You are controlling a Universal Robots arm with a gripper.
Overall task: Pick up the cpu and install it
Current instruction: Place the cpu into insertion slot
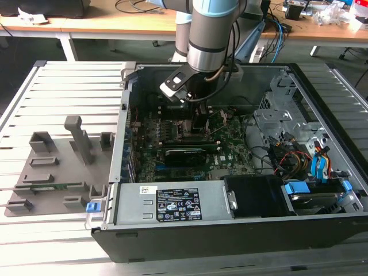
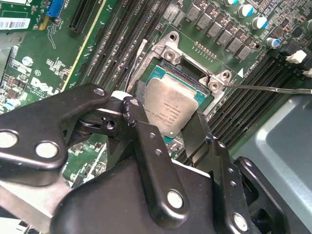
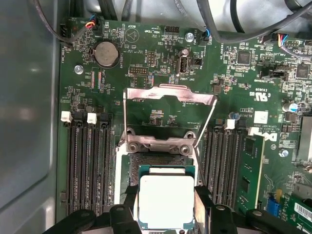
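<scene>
The jaws pinch the cpu (image 3: 166, 200) by two opposite edges, right at the open socket (image 3: 158, 163) on the motherboard (image 3: 146, 58). The arm (image 1: 210, 34) drops vertically, upper centre of the exterior view, into the computer case (image 1: 230, 230) on a slatted counter (image 1: 69, 86).

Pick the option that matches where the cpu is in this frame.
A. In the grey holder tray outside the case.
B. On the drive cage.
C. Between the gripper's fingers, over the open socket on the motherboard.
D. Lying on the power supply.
C: in the first wrist view the cpu is gripped between the fingers of the gripper, right over the socket, whose metal frame is flipped open.
</scene>
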